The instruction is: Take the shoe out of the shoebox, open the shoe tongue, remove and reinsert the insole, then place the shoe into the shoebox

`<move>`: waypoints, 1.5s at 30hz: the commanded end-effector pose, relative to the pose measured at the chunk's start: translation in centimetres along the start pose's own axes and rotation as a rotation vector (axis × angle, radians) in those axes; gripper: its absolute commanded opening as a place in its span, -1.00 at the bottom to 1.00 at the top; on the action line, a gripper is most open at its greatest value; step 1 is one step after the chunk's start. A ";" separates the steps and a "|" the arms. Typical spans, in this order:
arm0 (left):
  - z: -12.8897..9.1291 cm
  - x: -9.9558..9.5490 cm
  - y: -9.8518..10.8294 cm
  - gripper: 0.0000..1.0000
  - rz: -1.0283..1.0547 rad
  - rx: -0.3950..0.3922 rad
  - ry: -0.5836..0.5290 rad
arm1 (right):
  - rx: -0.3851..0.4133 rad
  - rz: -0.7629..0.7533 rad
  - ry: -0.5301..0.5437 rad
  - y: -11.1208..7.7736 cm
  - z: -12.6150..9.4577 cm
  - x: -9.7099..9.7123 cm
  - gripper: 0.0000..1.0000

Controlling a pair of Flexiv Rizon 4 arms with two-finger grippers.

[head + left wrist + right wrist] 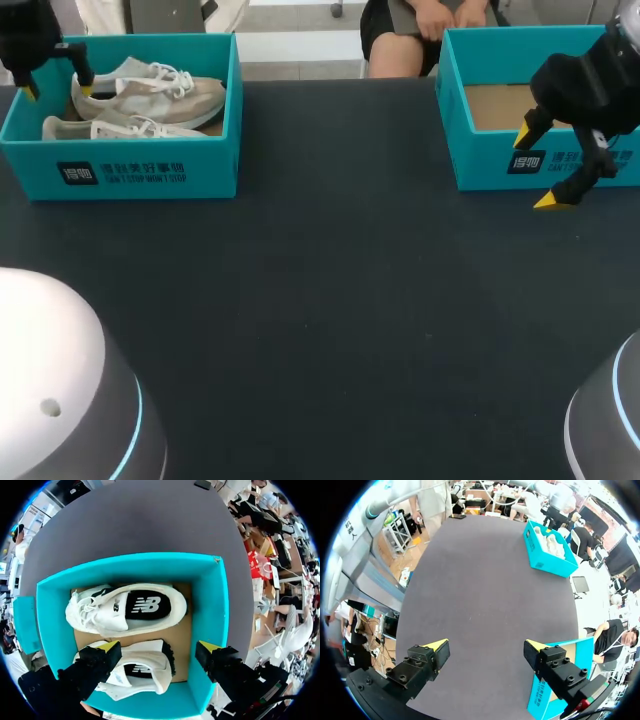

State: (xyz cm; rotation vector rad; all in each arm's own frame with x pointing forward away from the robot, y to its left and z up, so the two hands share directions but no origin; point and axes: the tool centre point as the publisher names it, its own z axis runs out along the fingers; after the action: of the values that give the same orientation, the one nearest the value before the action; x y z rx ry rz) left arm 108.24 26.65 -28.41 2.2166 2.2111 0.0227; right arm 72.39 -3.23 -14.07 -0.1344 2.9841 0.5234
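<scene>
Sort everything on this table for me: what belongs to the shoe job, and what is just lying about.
Job: left shoebox; in it the far shoe and near shoe; left gripper, open above them; right gripper, open.
Lying about for now: right shoebox, bare floor showing; it may be used later.

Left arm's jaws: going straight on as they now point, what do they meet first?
Probably the nearer shoe in the left shoebox, lying between and ahead of the open jaws; how far off is unclear.
</scene>
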 end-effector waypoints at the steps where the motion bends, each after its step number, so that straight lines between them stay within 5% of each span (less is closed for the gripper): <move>1: -0.8 0.6 -2.4 1.00 -0.019 -0.062 0.017 | 0.003 0.001 0.004 0.1 0.1 -0.2 1.00; 3: -1.0 1.0 -3.1 0.31 -0.030 -0.072 0.016 | 0.003 0.001 0.004 0.1 0.1 -0.2 1.00; 4: -1.0 1.2 -3.5 0.16 -0.035 -0.086 0.024 | 0.003 0.001 0.004 0.1 0.1 -0.2 1.00; 7: -0.9 1.6 -4.5 0.28 -0.027 -0.087 0.007 | 0.003 0.001 0.004 0.1 0.1 -0.2 1.00; 14: 0.6 2.0 -5.4 0.12 -0.022 -0.080 0.008 | 0.003 0.001 0.004 0.1 0.1 -0.2 1.00; 24: 3.0 2.3 -4.4 0.40 -0.047 -0.067 0.028 | 0.003 0.001 0.004 0.1 0.1 -0.2 1.00; 26: 3.6 2.3 -4.1 0.62 -0.053 -0.073 0.027 | 0.003 0.001 0.004 0.1 0.1 -0.2 1.00; 33: 5.6 2.7 -3.9 0.65 -0.064 -0.051 0.050 | 0.003 0.001 0.004 0.1 0.1 -0.2 1.00; 42: 8.4 3.4 -3.8 0.48 -0.082 -0.028 0.077 | 0.003 0.001 0.004 0.1 0.1 -0.2 1.00; 45: 8.7 3.5 -3.9 -0.09 -0.077 -0.020 0.079 | 0.003 0.001 0.004 0.1 0.1 -0.2 1.00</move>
State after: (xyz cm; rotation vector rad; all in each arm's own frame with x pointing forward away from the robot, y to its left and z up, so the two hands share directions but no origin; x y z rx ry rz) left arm 104.03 29.93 -36.74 2.1516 2.3243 0.1415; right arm 72.39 -3.23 -14.07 -0.1341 2.9841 0.5234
